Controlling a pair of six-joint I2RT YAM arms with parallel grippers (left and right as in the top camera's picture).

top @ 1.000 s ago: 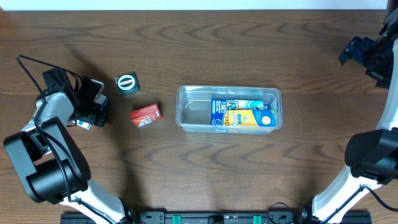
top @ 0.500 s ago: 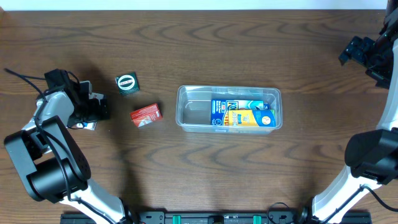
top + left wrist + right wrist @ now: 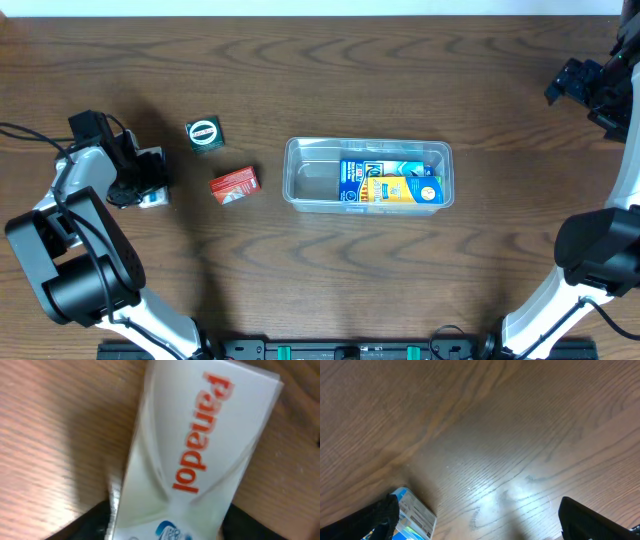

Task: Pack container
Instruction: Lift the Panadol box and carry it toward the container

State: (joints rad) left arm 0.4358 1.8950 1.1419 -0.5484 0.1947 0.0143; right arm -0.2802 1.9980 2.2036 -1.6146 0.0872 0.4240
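Observation:
The clear plastic container point(image 3: 300, 147) stands at the table's middle, with a blue box point(image 3: 358, 178) and a yellow box point(image 3: 406, 190) in its right half. Its corner shows in the right wrist view point(image 3: 415, 512). My left gripper point(image 3: 143, 183) is at the far left, closing on a white Panadol box point(image 3: 200, 445) that lies on the table between the fingers point(image 3: 167, 527). A bit of that box shows in the overhead view point(image 3: 152, 199). My right gripper point(image 3: 590, 92) hangs open and empty at the far right back, its fingers point(image 3: 477, 520) wide apart above bare wood.
A dark green cube-shaped box point(image 3: 204, 133) and a small red box point(image 3: 234, 185) lie on the table between my left gripper and the container. The wooden table point(image 3: 330, 270) fills most of the view.
My left gripper has turned at the white box, and its fingers have drawn closer together around it. The right arm and the other boxes have not moved.

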